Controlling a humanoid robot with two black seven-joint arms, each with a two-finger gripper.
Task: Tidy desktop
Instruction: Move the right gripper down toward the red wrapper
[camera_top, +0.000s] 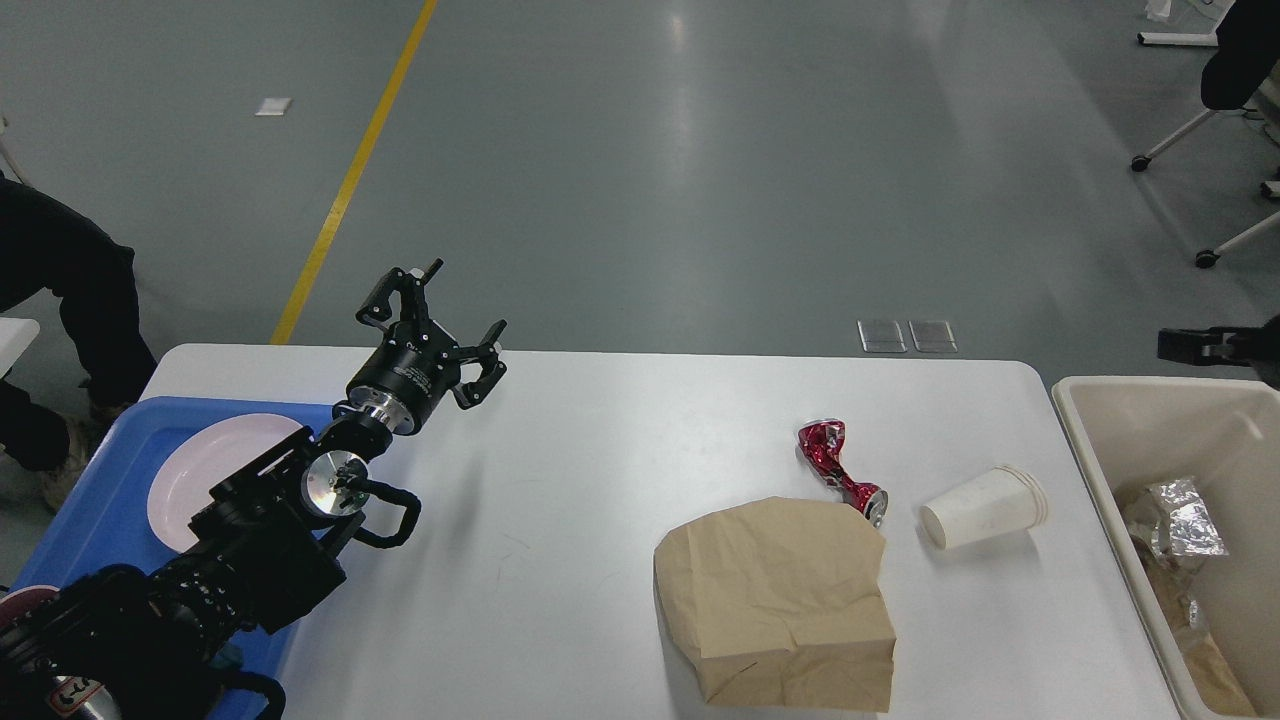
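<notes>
Jaws of left gripper (437, 318) apart; crumpled foil (1185, 517) inside beige bin (1090, 430).

On the desktop (600, 470), a tray (90, 500) is set at the left edge, and a plate (200, 470) is laid in it. The left gripper (440, 320) is held above the far left part of the desktop, just right of the tray. A paper bag (780, 600) is laid flat toward the near right. A crushed can (835, 470) is found just behind the bag's far right corner, and a cup (985, 507) is laid on its side to the right of the can, near it but apart. A bin (1090, 440) is placed beyond the desktop's right edge, with crumpled wrapping (1180, 515) seen inside it.
</notes>
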